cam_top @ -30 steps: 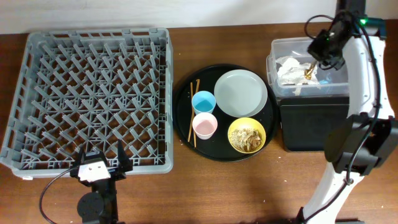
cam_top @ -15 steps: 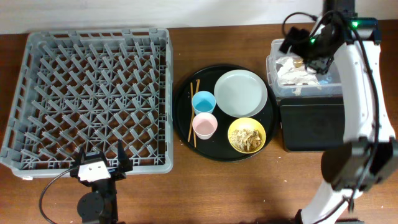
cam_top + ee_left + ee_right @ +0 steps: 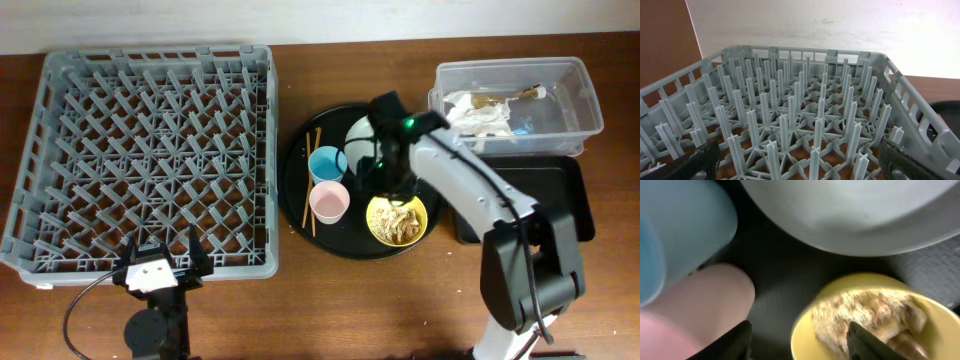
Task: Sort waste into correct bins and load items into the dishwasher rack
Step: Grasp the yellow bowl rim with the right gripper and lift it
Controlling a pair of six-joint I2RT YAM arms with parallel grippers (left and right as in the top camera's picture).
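Note:
The grey dishwasher rack (image 3: 150,150) fills the left side and stands with nothing in it (image 3: 805,100). My left gripper (image 3: 802,165) is open at its near edge. My right gripper (image 3: 800,342) is open and low over the yellow bowl (image 3: 397,218), one finger outside its left rim and one over the beige food scraps (image 3: 865,312). The grey-green plate (image 3: 357,132) lies partly under the right arm. The blue cup (image 3: 326,163), pink cup (image 3: 329,202) and chopsticks (image 3: 311,180) sit to the left. White napkins (image 3: 472,110) and the wrapper (image 3: 527,94) lie in the clear tub (image 3: 585,100).
The dishes stand on a large round black tray (image 3: 300,225). A shallow black rectangular tray (image 3: 545,195) sits in front of the clear tub at the right. Bare brown table runs along the front edge.
My right arm has swung from the clear tub down and left to the yellow bowl, and its jaws have opened. The wrapper now lies in the tub. The left arm has not moved.

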